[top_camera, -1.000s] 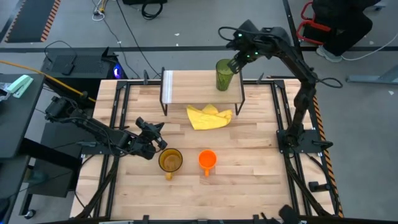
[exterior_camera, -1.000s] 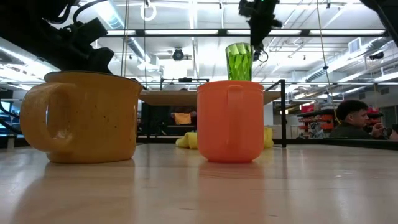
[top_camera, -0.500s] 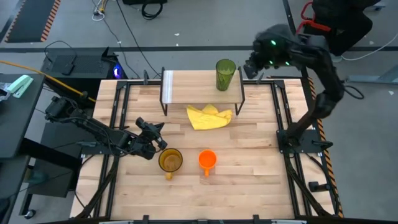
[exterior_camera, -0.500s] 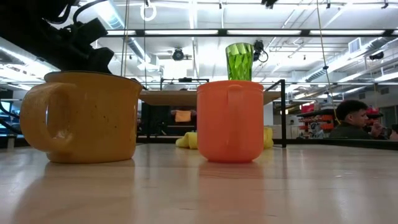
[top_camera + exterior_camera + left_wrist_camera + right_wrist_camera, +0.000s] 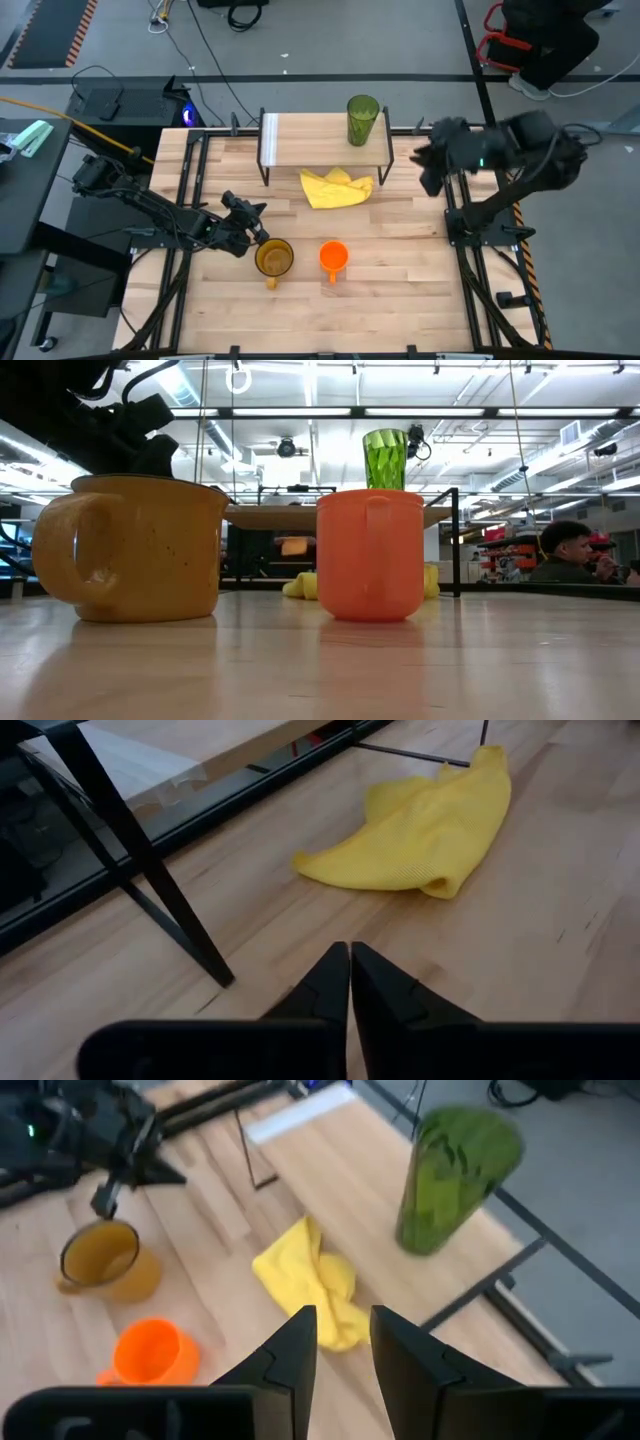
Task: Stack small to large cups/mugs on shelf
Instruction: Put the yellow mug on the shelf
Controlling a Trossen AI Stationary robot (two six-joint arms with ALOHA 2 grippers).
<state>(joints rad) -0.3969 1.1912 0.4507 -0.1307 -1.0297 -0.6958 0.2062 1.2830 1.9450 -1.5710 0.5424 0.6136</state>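
Observation:
A tall green tumbler point(image 5: 362, 120) stands upright on the right end of the shelf point(image 5: 310, 140) at the table's far side. On the tabletop nearer me stand an amber mug point(image 5: 273, 258) and, to its right, a small orange mug point(image 5: 334, 257), both upright. My left gripper point(image 5: 262, 236) is shut and sits just at the amber mug's far left rim; in its wrist view the shut fingers point(image 5: 349, 960) point toward the yellow cloth. My right gripper point(image 5: 428, 165) hangs open in the air right of the shelf, with nothing between its fingers point(image 5: 345, 1345). My left gripper stands with shut fingers by the far left rim point(image 5: 262, 246) of the amber mug. I cannot tell whether it touches the rim: the low view shows only its dark shape point(image 5: 150, 448) above and behind the mug.
A crumpled yellow cloth point(image 5: 337, 187) lies on the table under the shelf's front edge. Black rails point(image 5: 455, 200) run along the table's left and right sides. A person point(image 5: 565, 555) sits in the room beyond the table.
My right gripper has drawn away from the green tumbler, swinging toward the table's right edge and nearer, and has turned as it went. The tumbler stays upright on the shelf. The two mugs have not moved.

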